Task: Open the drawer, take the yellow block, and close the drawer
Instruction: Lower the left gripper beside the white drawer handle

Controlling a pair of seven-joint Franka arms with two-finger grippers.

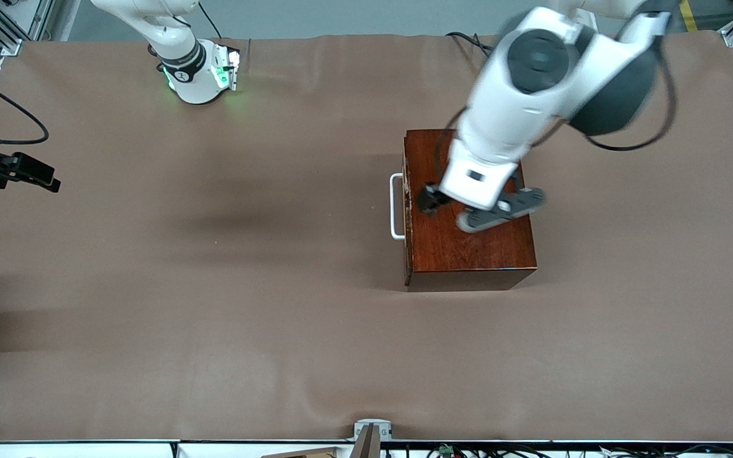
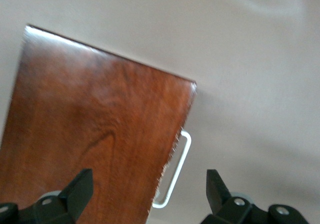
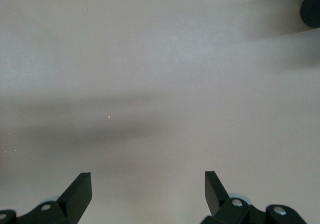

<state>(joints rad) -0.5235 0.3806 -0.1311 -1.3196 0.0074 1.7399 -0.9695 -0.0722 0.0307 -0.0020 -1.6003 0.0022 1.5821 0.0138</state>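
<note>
I've got the left gripper [image 1: 429, 202] spread wide, empty, over the shut drawer [image 1: 468, 245] near its handle [image 1: 396, 207]; yellow block not visible, presumably inside. Risk: fingers straddle the box edge instead of the thin bar and slip. Right gripper [image 3: 148, 186] waits open, empty, over bare table.

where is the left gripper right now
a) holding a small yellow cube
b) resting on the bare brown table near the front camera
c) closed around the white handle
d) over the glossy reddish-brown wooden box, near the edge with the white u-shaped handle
d: the left gripper hangs open over the top of the glossy reddish-brown wooden box, just by the white U-shaped handle, touching neither and holding nothing.
</note>
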